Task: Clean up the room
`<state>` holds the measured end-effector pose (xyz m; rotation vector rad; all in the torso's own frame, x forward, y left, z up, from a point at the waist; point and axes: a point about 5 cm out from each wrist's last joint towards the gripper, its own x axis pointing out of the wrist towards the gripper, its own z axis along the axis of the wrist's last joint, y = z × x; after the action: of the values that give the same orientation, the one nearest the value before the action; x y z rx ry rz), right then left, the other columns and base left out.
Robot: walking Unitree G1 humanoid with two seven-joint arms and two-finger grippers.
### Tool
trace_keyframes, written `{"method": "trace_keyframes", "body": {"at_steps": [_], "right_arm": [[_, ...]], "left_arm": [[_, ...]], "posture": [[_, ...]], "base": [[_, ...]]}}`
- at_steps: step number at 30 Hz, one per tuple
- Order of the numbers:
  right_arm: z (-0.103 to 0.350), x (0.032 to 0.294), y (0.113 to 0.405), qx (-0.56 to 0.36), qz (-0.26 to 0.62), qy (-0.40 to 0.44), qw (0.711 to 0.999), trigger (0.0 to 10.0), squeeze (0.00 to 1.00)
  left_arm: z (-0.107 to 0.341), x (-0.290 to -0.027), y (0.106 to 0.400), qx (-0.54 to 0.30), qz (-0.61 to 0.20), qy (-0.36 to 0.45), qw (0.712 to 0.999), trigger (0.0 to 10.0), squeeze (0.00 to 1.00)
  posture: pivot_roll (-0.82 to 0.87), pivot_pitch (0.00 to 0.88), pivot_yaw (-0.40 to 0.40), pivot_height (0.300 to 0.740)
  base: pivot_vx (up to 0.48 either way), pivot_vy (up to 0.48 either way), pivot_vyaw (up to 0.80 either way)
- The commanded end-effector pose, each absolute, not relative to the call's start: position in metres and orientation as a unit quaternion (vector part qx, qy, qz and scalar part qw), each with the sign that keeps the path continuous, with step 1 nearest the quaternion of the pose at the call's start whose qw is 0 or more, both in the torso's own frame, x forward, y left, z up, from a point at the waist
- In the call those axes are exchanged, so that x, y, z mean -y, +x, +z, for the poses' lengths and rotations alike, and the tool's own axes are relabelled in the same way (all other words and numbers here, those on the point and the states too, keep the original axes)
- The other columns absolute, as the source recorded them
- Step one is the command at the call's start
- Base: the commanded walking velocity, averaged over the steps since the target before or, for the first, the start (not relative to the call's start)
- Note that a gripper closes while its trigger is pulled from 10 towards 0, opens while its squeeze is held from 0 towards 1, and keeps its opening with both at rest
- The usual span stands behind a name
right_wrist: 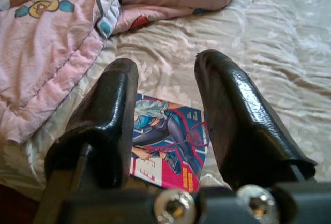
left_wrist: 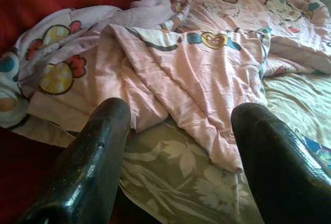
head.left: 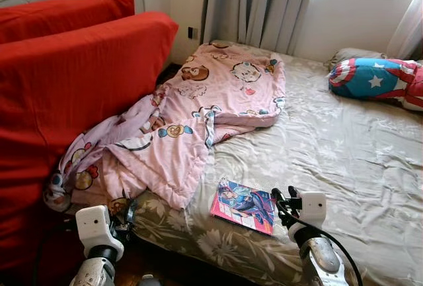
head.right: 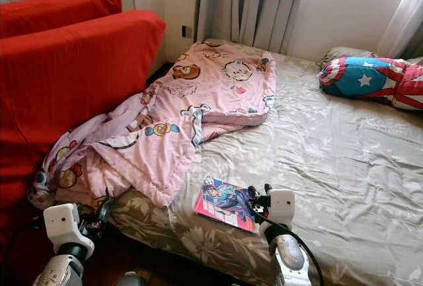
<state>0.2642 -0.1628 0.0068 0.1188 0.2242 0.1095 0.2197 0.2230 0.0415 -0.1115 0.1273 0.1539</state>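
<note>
We hold both arms low at the frame's bottom edge: left gripper (left_wrist: 178, 146) at lower left, fingers spread; right gripper (right_wrist: 165, 118) at lower right, fingers apart.

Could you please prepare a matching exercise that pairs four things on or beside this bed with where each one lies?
Things:
1. pink quilt
2. comic book
3. red cushions
4. star-patterned pillow

Places:
A. far right part of the bed, near the window
B. near edge of the bed, just ahead of the right gripper
C. standing along the bed's left side
D. crumpled over the left half of the bed, ahead of the left gripper

Pairs: 1-D, 2-B, 3-C, 4-A
</note>
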Motion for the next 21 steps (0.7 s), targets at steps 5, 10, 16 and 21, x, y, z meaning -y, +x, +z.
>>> {"method": "trace_keyframes", "body": {"at_steps": [5, 10, 16, 21], "right_arm": [[0.01, 0.162, 0.263, -0.1, 0.06, 0.053, 0.992, 10.0, 0.0], [0.008, 0.161, 0.261, -0.107, 0.057, 0.052, 0.991, 10.0, 0.0], [0.005, 0.159, 0.259, -0.12, 0.061, 0.051, 0.99, 10.0, 0.0], [0.004, 0.156, 0.256, -0.12, 0.061, 0.056, 0.989, 10.0, 0.0]], "left_arm": [[0.043, -0.221, 0.223, -0.07, 0.065, -0.054, 0.994, 10.0, 0.0], [0.041, -0.22, 0.222, -0.075, 0.059, -0.051, 0.994, 10.0, 0.0], [0.041, -0.218, 0.222, -0.082, 0.046, -0.042, 0.995, 10.0, 0.0], [0.041, -0.219, 0.218, -0.087, 0.041, -0.037, 0.995, 10.0, 0.0]], "posture": [[0.06, 0.0, -0.129, 0.648], [0.05, 0.0, -0.118, 0.648], [0.05, 0.0, -0.105, 0.648], [0.06, 0.0, -0.1, 0.648]], "base": [[0.0, 0.0, 0.0], [0.0, 0.0, 0.0], [0.0, 0.0, 0.0], [0.0, 0.0, 0.0]]}}
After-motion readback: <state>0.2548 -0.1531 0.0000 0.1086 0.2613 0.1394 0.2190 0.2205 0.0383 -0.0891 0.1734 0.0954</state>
